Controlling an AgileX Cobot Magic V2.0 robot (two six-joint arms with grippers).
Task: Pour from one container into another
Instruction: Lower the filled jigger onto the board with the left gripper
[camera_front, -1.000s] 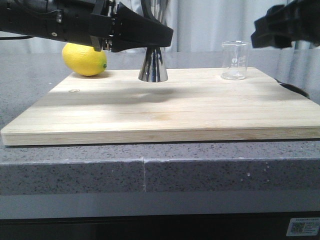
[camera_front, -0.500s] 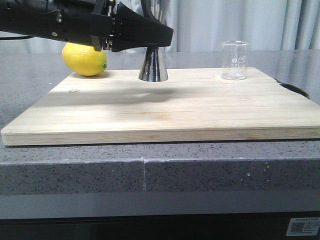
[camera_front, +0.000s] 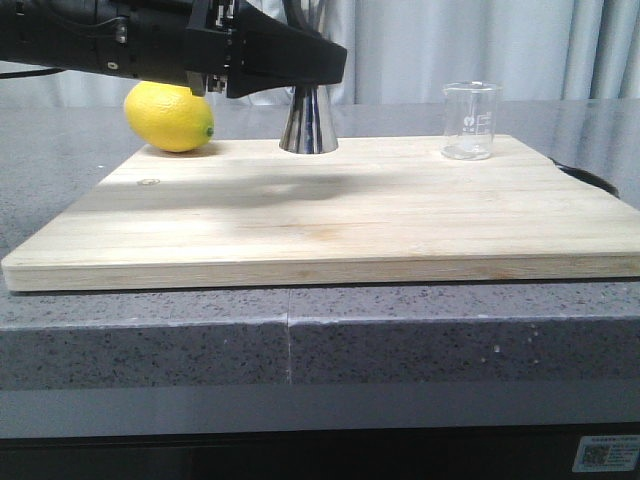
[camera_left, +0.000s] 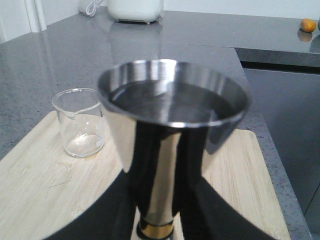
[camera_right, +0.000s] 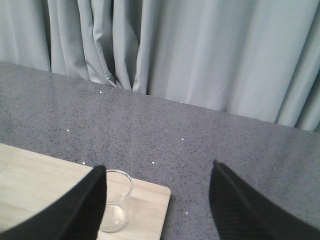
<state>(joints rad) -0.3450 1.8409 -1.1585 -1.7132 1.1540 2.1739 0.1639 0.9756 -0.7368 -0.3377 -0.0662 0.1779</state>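
Shiny steel hourglass jigger (camera_front: 308, 122) is hanging just above the pale wooden board (camera_front: 330, 215), gripped by the left hand (camera_front: 300, 65). Small clear glass beaker (camera_front: 470, 120) is standing well apart on the board. Right hand (camera_right: 157, 200) is spread open.

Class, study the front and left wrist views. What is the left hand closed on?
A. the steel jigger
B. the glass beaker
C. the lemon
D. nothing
A: the left hand is clamped around the steel jigger, whose base hangs just above the wooden board, while the glass beaker and lemon stand untouched.
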